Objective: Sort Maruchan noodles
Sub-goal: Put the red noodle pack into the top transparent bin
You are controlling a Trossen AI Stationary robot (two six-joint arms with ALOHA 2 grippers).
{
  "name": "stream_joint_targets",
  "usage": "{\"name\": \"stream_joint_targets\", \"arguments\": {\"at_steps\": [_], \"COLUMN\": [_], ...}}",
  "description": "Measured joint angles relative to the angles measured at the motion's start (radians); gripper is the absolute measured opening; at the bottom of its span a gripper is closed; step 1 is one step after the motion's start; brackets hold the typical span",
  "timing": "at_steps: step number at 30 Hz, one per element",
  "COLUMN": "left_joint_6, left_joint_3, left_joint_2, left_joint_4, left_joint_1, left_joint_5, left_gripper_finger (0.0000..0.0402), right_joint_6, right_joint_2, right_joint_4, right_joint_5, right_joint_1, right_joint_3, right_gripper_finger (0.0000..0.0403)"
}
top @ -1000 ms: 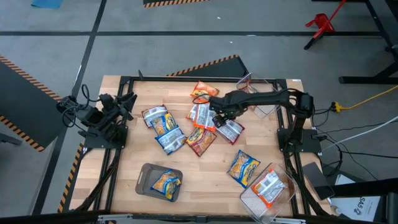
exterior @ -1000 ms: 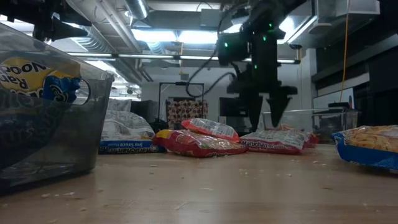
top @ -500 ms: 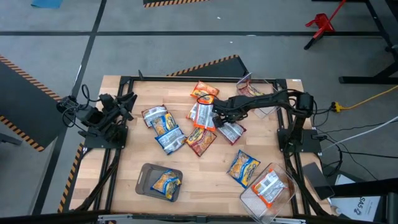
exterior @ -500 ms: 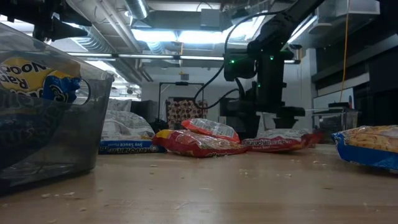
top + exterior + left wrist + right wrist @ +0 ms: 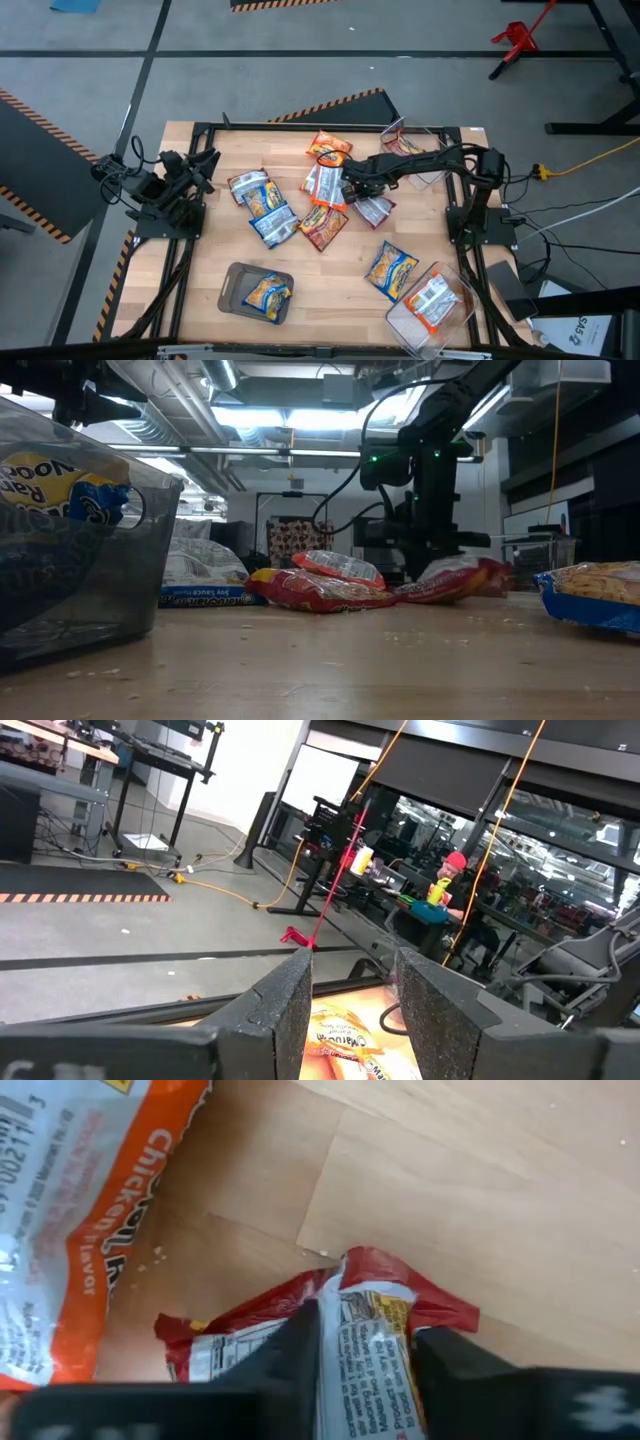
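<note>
Beside the right gripper [image 5: 365, 1355], an orange packet [image 5: 75, 1210] reads "Chicken Flavor".

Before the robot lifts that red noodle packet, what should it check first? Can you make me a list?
1. Right gripper closed on the dark red packet: ok, its fingers pinch the packet's edge.
2. Packet coming off the table: ok, one end is tilted up in the low view.
3. Orange packet not caught too: ok, it lies beside the gripper, apart.
4. Left gripper out of the way: ok, it waits at the table's left edge.
5. Clear bin near the right arm free to take it: cannot tell.
</note>
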State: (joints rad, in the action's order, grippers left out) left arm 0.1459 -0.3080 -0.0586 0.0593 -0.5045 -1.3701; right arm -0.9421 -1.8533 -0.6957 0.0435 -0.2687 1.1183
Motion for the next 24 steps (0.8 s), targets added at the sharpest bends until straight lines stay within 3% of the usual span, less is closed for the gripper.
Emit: {"name": "stream_joint_targets", "arguments": {"at_steps": [6,17,24], "left_joint_6": [0.000,0.000,0.000], "left_joint_3": [0.000,0.000,0.000], "left_joint_2": [0.000,0.000,0.000], "left_joint_4": [0.000,0.000,0.000], "left_joint_1": [0.000,0.000,0.000], "left_joint_5": [0.000,0.000,-0.001], "left_gripper_finger": [0.0140,0.0140,0.0140], "right_joint_6": [0.008,0.086,0.181], "right_joint_2": [0.001,-0.002,0.078], "right_joint_4": [-0.006,-0.046,-0.170], "right_joint_5": [-0.020,-0.072,-0.072], "right_joint_1": [0.000,-0.002,-0.059], "right_joint_3": [0.010,0.139,0.240], "right_gripper_finger": [0.0016,0.0013,0.0011]}}
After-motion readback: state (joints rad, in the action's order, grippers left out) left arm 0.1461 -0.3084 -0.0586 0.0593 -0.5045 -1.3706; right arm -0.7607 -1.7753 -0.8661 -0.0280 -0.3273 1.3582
